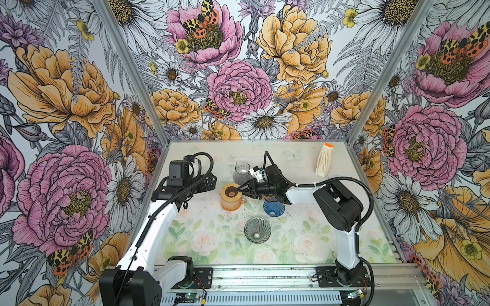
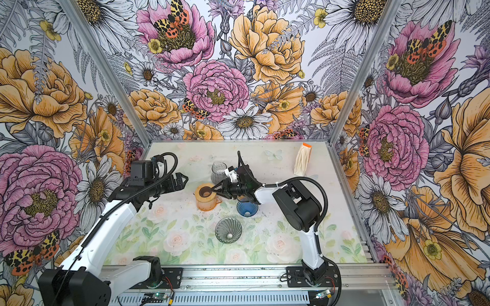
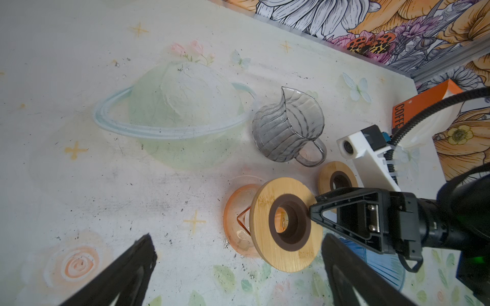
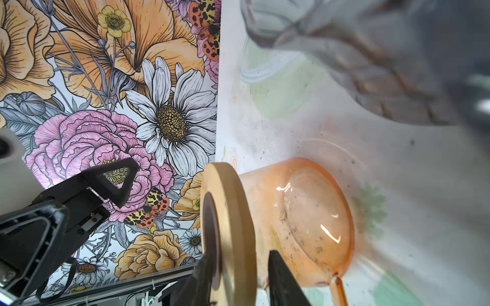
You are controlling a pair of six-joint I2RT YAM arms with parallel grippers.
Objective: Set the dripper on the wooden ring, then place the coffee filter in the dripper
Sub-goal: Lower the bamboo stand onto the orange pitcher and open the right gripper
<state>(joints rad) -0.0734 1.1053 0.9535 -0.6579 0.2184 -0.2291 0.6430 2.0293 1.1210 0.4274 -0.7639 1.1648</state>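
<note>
The coffee filters (image 1: 324, 160) are a pale stack in a clear bag with an orange top, lying at the back right of the table (image 2: 302, 161). A grey ribbed glass dripper (image 1: 257, 230) stands near the middle front, and a blue dripper (image 1: 274, 208) sits just behind it, partly under my right arm. My right gripper (image 1: 240, 189) (image 4: 238, 254) straddles the rim of a wooden ring (image 4: 228, 212) on an orange glass carafe (image 1: 230, 204); its jaws are open, with a gap on one side. My left gripper (image 1: 209, 180) (image 3: 237, 238) hangs wide open and empty left of the carafe.
A smoky grey glass pitcher (image 1: 241, 172) stands behind the carafe, close to my right wrist. A second wooden ring (image 3: 338, 180) lies beside the carafe under my right gripper. Floral walls close in the table on three sides.
</note>
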